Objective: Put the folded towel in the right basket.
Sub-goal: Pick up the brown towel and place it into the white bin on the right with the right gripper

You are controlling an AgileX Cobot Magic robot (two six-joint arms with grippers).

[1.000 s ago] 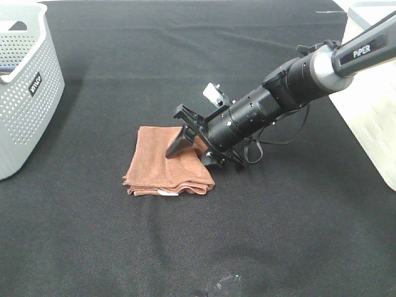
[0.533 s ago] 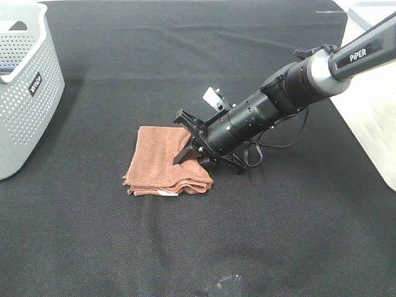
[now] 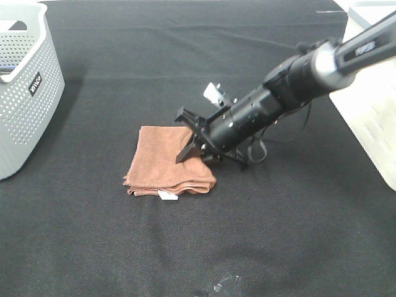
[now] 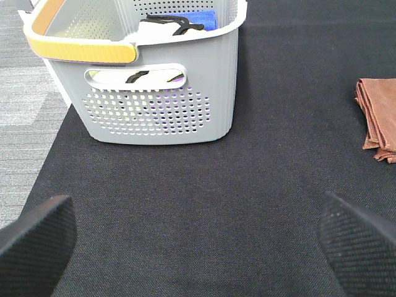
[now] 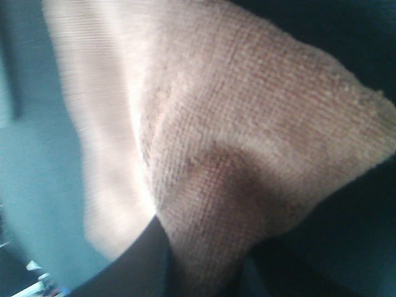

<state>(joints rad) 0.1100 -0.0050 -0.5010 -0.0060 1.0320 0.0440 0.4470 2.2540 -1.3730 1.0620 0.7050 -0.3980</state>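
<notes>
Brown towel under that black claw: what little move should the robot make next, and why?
Probably lift the towel by its pinched edge. The right gripper sits at the folded towel's right edge with one finger pressed on top, and the right wrist view shows cloth bunched close up. But the towel lies flat on the table, well short of the right basket.

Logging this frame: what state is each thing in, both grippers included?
folded towel: folded, lying flat, right edge pinched.
right gripper: shut on the folded towel's edge.
left gripper: open, holding nothing.
left basket: upright, with black and blue items inside.
right basket: mostly out of frame, contents cannot be told.
</notes>
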